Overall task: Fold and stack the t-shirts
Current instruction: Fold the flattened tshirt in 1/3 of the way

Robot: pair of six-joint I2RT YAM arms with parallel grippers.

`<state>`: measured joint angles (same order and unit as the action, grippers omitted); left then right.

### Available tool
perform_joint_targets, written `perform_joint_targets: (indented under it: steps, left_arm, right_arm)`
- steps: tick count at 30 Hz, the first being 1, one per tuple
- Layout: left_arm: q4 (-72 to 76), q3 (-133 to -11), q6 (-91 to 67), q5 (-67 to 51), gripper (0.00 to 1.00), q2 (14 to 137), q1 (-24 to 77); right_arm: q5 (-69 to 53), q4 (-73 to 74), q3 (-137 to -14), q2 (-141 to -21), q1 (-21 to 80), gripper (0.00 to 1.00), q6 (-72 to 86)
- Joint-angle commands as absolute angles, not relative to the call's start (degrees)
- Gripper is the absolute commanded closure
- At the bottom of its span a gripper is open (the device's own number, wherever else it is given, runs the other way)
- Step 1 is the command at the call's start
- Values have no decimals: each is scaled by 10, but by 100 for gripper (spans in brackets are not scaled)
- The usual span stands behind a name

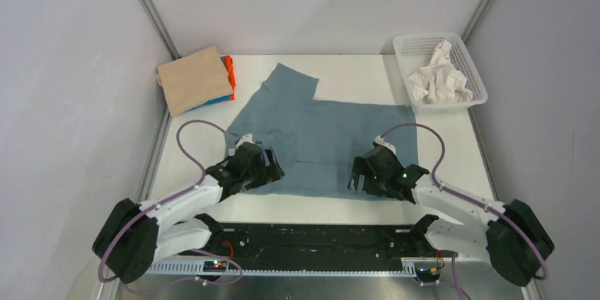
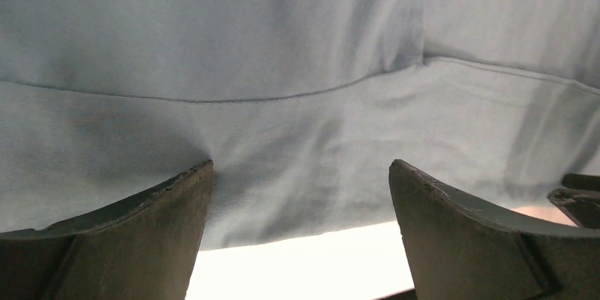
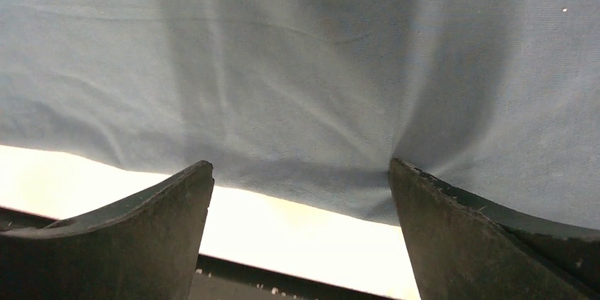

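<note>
You are working with soft, light cloth: the slate blue-grey t-shirt (image 1: 332,137) is lying spread across the table (image 1: 354,73), one sleeve pointing toward the far side. By the look of it, it is going to sag, crease and drag instead of holding any shape. Any pinch is probably going to catch only the layers you actually close on, so take it at the near hem, close to the two corners, and lift both sides together.

The left gripper (image 1: 272,169) is standing fully spread over the near-left part of the shirt and is holding nothing. In its wrist view, the hem is running between the fingertips (image 2: 191,180), and the cloth is puckering at the left one as if it is pressing down. The right gripper (image 1: 357,176) is likewise wide open and empty over the near edge further right. Its right fingertip is dimpling the fabric, with bare table showing just below the hem.

Far left, a tan t-shirt (image 1: 194,79) is sitting folded on an orange t-shirt (image 1: 229,73) and a bright blue t-shirt (image 1: 216,100), well apart from both arms. A crumpled white cloth (image 1: 440,77) is filling the white mesh basket (image 1: 424,39) at the far right.
</note>
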<state>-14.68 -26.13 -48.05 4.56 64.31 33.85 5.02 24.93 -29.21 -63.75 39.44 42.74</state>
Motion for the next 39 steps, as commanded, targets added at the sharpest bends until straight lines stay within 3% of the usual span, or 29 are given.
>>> perform_joint_targets:
  steps: [1, 9, 15, 26, 33, 39]
  left_arm:
    - [-248, -195, -610, 29, 0, 603, 411]
    - [-377, -166, -774, 63, 0, 527, 550]
    - [-471, -189, -804, 99, 0, 518, 583]
    - [-559, -312, -740, 240, 0, 582, 568]
    - [-558, -452, -634, 292, 0, 563, 564]
    - [-526, -543, -527, 316, 0, 584, 461]
  right_arm:
    - [27, 367, -224, -581, 440, 1, 537]
    - [50, 440, -209, -484, 481, 1, 643]
    - [68, 459, -205, -432, 477, 1, 654]
    - [70, 458, -208, -416, 441, 1, 638]
    - [116, 471, -302, -415, 431, 1, 567]
    - [169, 441, -373, -422, 390, 1, 504]
